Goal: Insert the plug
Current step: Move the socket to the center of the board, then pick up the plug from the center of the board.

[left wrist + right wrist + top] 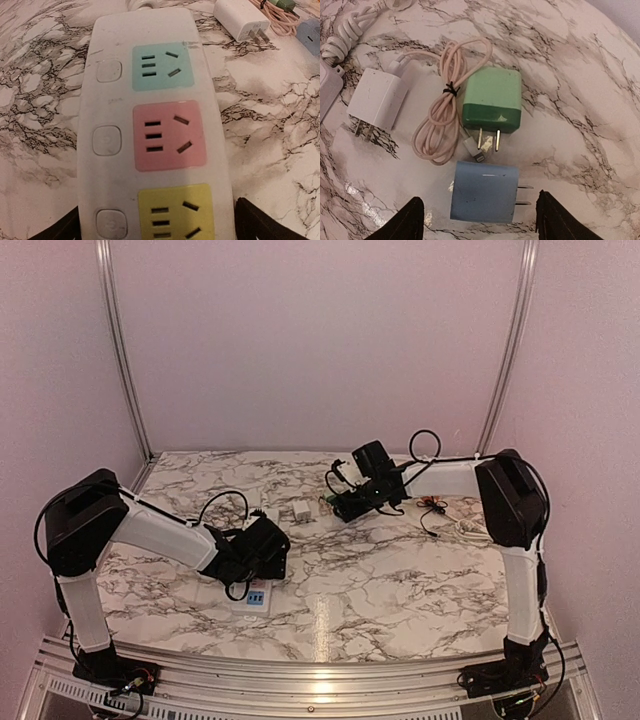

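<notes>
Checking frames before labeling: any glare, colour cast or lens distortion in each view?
Top external: pink cast overall, with a bright glare streak on the marble table near the front edge. Left wrist: sharp, but wide-angle bulge bends the power strip. Right wrist: sharp, fisheye curves the table edge at top right, and there are small glare specks on the marble left of the blue charger.

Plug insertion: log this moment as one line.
left gripper: open, astride power strip | right gripper: open above blue charger, no contact | green charger, white charger: lying on table | visible sockets: empty
</notes>
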You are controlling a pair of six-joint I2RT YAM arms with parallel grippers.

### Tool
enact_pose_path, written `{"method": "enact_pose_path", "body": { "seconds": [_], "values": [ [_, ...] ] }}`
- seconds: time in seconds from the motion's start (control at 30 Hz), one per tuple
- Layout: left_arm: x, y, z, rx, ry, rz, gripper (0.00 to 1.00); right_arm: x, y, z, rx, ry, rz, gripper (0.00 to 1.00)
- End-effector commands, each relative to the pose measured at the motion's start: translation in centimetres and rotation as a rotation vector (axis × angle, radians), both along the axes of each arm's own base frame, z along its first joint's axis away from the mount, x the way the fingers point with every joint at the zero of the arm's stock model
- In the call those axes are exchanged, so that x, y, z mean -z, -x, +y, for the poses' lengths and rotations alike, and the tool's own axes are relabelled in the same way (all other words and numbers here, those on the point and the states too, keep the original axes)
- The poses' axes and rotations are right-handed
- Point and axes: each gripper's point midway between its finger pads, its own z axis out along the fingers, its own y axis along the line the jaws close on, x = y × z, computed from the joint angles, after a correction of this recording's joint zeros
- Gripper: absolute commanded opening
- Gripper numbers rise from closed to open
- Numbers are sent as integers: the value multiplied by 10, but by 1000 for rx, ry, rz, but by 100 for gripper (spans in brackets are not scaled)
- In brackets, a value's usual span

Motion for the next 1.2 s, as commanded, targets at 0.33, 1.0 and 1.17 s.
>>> {"method": "enact_pose_path", "body": {
  "seconds": [0.33, 1.0, 1.17],
  "values": [
    [5, 33, 13, 45, 11, 104, 99, 7, -15, 1, 22, 11, -3, 58],
    [-90, 25, 18, 19, 210, -99, 99, -36, 20, -2, -47, -116, -103, 30],
    [-119, 29, 2, 84, 373, -158, 99, -73, 50, 2, -106, -207, -233, 28]
  ]
}}
